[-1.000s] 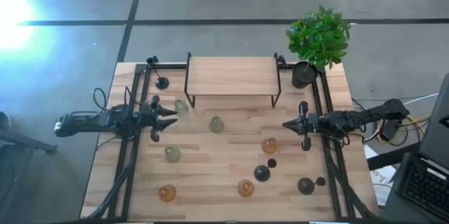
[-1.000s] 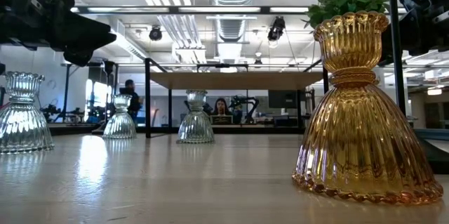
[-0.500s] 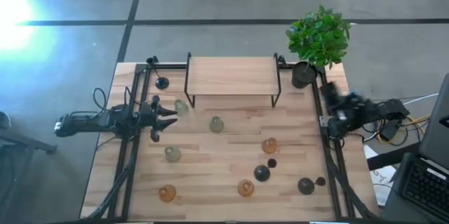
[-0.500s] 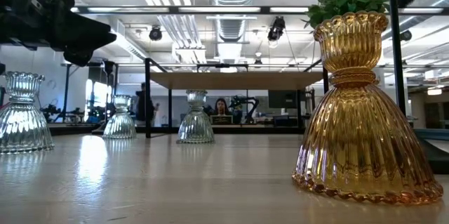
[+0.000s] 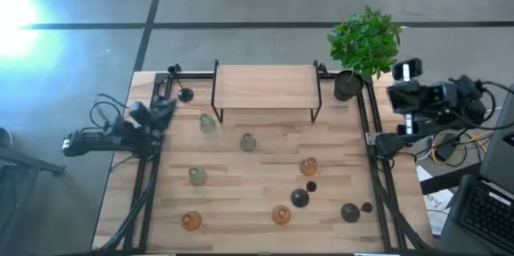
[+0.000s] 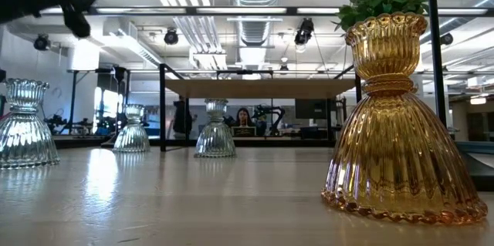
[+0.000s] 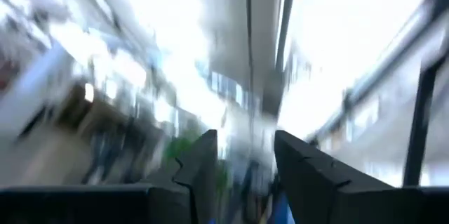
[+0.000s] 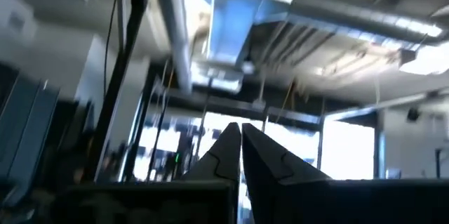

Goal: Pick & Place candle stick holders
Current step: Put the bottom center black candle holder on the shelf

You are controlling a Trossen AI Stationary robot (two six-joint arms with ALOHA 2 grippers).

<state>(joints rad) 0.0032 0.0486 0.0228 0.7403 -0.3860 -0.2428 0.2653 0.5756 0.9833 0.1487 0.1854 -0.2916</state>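
**Both arms pull back, holders untouched**

High view: the left hand, part open and empty, has swung off to the table's 9 o'clock edge; the right hand has retreated past 3 o'clock.

Low view: an amber holder stands near.

Right wrist view: hand closed, empty. Middle clear.

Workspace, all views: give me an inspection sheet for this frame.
Surface: wooden table with a low shelf at the back.
Job's things: six glass holders standing apart; black candlesticks at front right, one back left.
Clutter: potted plant, back right corner.
Hands: left hand open and empty, right hand shut and empty, both raised at the table's sides.
Cables: loops at both arm bases.
Surroundings: a person in the room behind.
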